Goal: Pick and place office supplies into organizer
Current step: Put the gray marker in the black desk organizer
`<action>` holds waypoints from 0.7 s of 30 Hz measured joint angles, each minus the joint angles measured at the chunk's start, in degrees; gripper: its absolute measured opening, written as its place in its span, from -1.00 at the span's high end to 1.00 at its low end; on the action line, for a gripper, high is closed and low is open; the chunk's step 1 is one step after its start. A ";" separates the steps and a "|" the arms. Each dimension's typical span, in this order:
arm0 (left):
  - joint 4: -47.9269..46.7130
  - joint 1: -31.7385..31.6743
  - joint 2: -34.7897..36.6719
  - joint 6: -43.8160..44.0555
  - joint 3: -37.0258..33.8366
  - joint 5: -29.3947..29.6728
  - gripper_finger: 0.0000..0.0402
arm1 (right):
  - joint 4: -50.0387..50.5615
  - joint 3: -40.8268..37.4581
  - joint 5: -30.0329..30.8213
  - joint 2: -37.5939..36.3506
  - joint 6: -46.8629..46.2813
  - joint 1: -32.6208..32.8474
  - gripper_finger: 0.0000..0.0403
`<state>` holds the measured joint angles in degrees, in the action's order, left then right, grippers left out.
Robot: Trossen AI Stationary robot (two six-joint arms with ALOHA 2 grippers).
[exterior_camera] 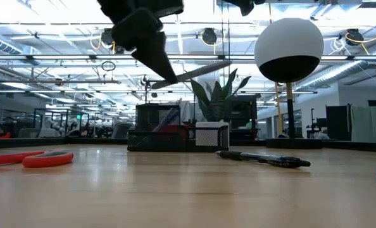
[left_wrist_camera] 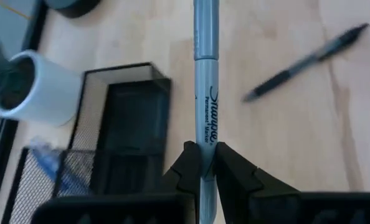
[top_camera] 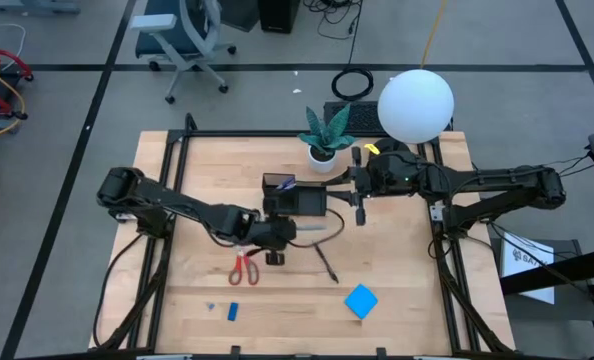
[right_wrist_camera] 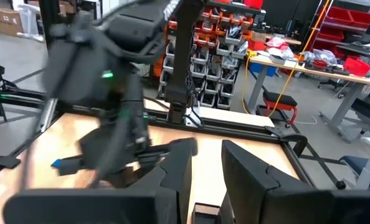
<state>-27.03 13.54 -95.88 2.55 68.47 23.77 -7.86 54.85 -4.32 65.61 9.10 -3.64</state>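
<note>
My left gripper (top_camera: 275,238) hangs above the table just near of the black mesh organizer (top_camera: 295,198), shut on a grey marker (left_wrist_camera: 205,93). The marker sticks out toward the table's right (exterior_camera: 194,71). Red-handled scissors (top_camera: 243,268), a black pen (top_camera: 327,263), a blue square pad (top_camera: 361,301) and a small blue piece (top_camera: 233,311) lie flat on the wood. A bluish pen (left_wrist_camera: 48,163) stands in the organizer's mesh section. My right gripper (right_wrist_camera: 207,168) is held level above the organizer's right side, open, with nothing between its fingers. My left gripper pinches the marker's barrel (left_wrist_camera: 203,158) between its two fingers, on the uncapped half just behind the printed lettering. The fingers slant down from the table's left. The marker is lifted clear of the table, nearly level, its capped end (left_wrist_camera: 205,28) pointing away from the gripper.
A white plant pot (top_camera: 323,155) stands just behind the organizer, and a white ball lamp (top_camera: 415,105) stands at the far right. The near half of the table holds the loose supplies, with bare wood between them.
</note>
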 joint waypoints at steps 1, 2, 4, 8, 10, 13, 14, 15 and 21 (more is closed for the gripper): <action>2.13 -0.30 1.67 0.18 -2.07 0.16 0.84 | 0.40 0.00 0.00 -0.36 0.02 0.00 0.61; 4.84 -0.66 3.18 0.27 -3.93 0.34 0.84 | 0.90 -0.08 0.00 -0.67 0.02 0.00 0.61; 10.89 -1.49 6.81 0.48 -7.89 0.47 0.84 | 0.47 -0.60 0.10 -1.21 0.05 0.00 0.61; 23.41 -2.55 14.13 -0.36 -16.07 0.46 0.84 | -0.72 -1.95 3.02 -2.10 -0.27 0.00 0.61; 29.44 -2.70 17.38 -1.51 -20.14 -0.75 0.84 | -2.48 -2.72 3.10 -2.28 -0.29 -0.04 0.61; 38.72 -2.54 21.24 -2.73 -25.29 -1.51 0.85 | -6.03 -4.07 2.94 -2.26 -0.01 -0.02 0.61; 41.42 -2.54 22.36 -3.31 -26.66 -1.53 0.85 | -7.55 -4.53 2.86 -2.24 0.00 -0.01 0.61; 44.22 -2.56 23.48 -4.04 -28.22 -1.48 0.85 | -8.79 -4.98 2.81 -2.24 0.01 0.00 0.61; 62.63 -2.60 25.94 -8.24 -36.07 -4.63 0.85 | -16.77 -8.09 2.58 -2.03 -0.01 -0.02 0.61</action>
<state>35.61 10.94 -69.93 -5.70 32.40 19.14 -24.64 46.76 -1.73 63.58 9.09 -3.66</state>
